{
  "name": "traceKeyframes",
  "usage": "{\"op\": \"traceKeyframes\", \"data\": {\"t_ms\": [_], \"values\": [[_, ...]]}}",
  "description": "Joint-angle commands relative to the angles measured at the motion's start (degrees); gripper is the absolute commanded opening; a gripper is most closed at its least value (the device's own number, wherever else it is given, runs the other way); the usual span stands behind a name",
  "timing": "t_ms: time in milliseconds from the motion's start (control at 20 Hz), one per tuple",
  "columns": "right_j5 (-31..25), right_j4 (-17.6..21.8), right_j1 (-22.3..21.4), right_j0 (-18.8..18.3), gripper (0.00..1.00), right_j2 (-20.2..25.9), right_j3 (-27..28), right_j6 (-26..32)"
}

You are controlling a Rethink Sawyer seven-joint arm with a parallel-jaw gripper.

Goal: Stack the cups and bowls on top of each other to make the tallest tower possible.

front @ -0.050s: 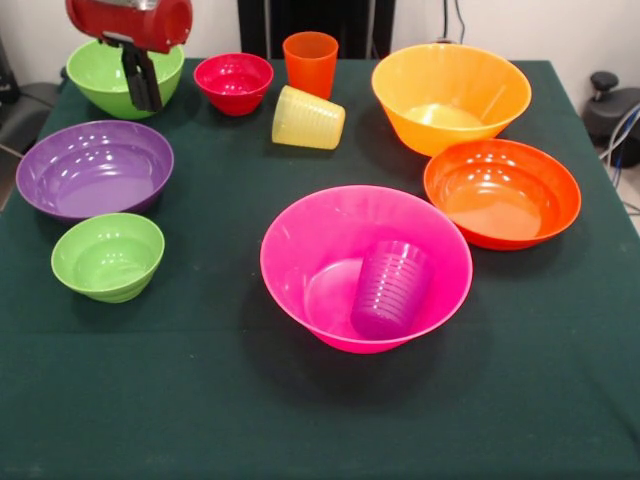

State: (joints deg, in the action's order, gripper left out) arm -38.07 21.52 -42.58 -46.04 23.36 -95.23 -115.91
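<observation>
Nearest the camera sits the large pink bowl (366,268), upright on the dark green bench (560,400). Inside it the purple cup (391,288) stands mouth-up and tilted, leaning against the bowl's inner wall on the right side. No tower stands; every other piece rests alone on the bench.

Left of the pink bowl lies the small green bowl (108,256), and just behind that the large purple bowl (95,168), the two nearly touching. Right of the pink bowl and a little farther back is the orange-red bowl (502,192); behind it, close by, the yellow-orange bowl (451,97).

Straight behind the pink bowl the yellow cup (308,118) lies on its side. The orange cup (310,63) stands upright just behind the yellow one, and the small red bowl (233,82) sits beside both, to their left.

Far back and left of the pink bowl, the medium green bowl (124,76) holds the pincer (141,92) over its middle, beneath the red arm (130,22). Its dark fingers hang close together, gripping nothing visible.
</observation>
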Motion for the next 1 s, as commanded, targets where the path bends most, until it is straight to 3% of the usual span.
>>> {"op": "traceKeyframes", "data": {"t_ms": [50,1000], "values": [[-4.80,4.25,-1.73,0.14,0.00,2.63,-5.45,11.75],[-1.86,5.95,-2.00,-2.43,0.00,2.20,-7.33,12.16]]}}
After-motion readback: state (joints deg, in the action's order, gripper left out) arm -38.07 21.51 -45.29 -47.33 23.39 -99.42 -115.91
